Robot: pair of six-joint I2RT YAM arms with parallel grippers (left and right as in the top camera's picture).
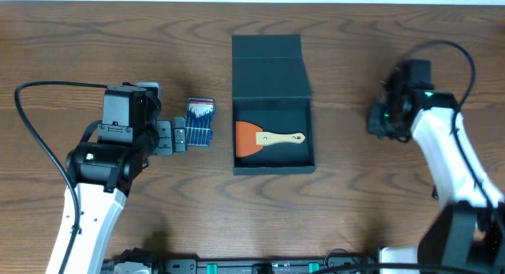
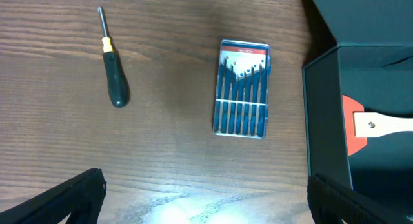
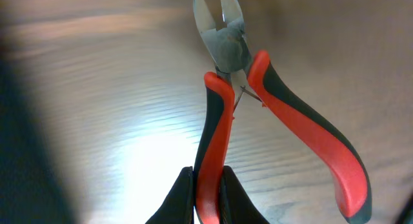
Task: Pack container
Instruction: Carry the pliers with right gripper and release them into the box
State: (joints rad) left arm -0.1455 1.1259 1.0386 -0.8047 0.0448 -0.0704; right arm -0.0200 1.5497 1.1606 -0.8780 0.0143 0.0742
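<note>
my right hand [image 3: 208,185] pinches pliers [image 3: 284,121] by one red handle only. risk: off-centre grip lets them swing or slip before reaching open container [image 1: 272,110], centre of surface [image 1: 355,219], scraper [image 1: 264,138] inside. my left hand [image 2: 206,201] spread wide near bit case [image 2: 241,88].

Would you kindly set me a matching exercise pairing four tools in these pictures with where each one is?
Things:
1 scraper
2 blue bit case
3 pliers
4 green-handled screwdriver

Places:
A in the right gripper
B inside the container
C on the table, next to the container
D on the table, beyond the case from the container

Pairs: 1-B, 2-C, 3-A, 4-D
</note>
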